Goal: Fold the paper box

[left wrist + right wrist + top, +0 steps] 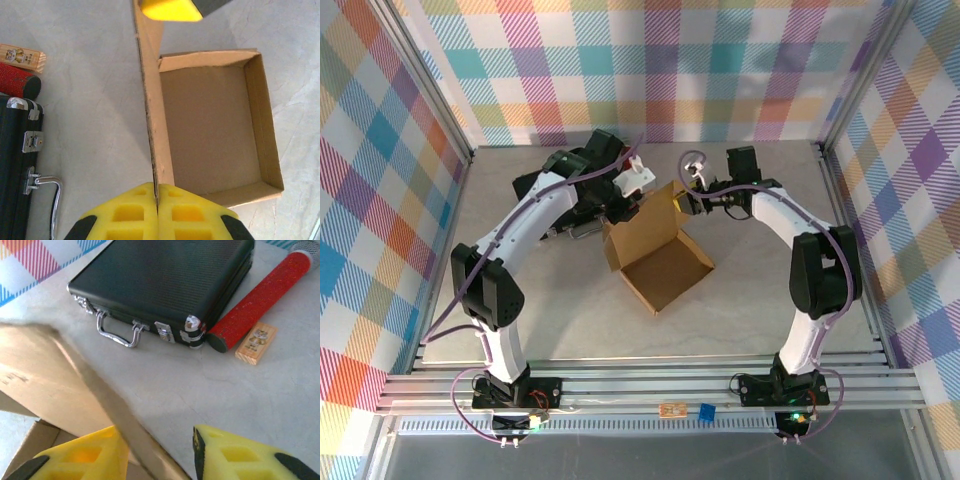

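The paper box (660,265) is a brown cardboard tray on the table's middle, with its tall lid flap (146,90) standing upright along the far side. My left gripper (157,200) is shut on that flap's top edge, which is pinched between the yellow pads. My right gripper (156,435) is at the flap's other end; its jaws are apart, with the blurred flap edge (100,390) running between them against the left finger. In the top view both grippers meet above the flap, the left gripper (620,205) on one side and the right gripper (685,200) on the other.
A black case (165,280) with a metal handle lies behind the box. A red cylinder (260,300) and a small wooden block (256,342) lie beside it. Bare table stretches in front of the box toward the arm bases.
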Action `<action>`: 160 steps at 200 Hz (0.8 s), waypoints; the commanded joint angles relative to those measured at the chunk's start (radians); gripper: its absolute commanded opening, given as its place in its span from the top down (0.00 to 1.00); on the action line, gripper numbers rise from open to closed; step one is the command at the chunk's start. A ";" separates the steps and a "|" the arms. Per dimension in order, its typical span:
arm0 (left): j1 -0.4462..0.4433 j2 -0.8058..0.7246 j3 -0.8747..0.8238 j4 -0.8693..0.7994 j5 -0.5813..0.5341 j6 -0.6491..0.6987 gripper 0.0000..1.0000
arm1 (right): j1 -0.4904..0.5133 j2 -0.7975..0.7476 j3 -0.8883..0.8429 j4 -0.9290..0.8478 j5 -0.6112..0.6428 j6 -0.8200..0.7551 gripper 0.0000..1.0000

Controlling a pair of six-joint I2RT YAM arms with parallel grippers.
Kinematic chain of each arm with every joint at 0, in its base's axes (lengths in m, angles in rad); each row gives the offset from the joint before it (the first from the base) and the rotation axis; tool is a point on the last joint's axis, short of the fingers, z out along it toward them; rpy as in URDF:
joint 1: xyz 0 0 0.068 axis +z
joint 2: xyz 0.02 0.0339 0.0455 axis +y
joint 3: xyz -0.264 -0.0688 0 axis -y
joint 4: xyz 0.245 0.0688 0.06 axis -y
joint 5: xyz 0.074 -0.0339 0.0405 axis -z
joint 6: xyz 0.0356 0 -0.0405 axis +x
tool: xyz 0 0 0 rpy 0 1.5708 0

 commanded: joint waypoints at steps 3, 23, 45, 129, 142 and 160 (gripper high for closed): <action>0.011 0.019 0.045 0.042 -0.003 -0.017 1.00 | 0.026 -0.009 -0.012 0.032 0.000 0.032 0.82; 0.020 0.026 0.050 0.056 -0.016 -0.043 1.00 | 0.027 -0.046 -0.082 0.124 0.045 0.074 0.91; 0.033 0.032 0.053 0.089 -0.016 -0.104 0.89 | 0.041 -0.070 -0.113 0.148 0.111 0.085 1.00; 0.100 -0.206 -0.165 0.161 -0.095 -0.545 0.43 | 0.027 -0.137 -0.212 0.229 0.277 0.072 1.00; 0.119 -0.286 -0.292 0.173 -0.079 -0.543 0.41 | 0.021 -0.138 -0.209 0.223 0.267 0.067 1.00; 0.156 -0.368 -0.456 0.223 -0.054 -0.547 0.38 | 0.020 -0.135 -0.196 0.206 0.255 0.055 1.00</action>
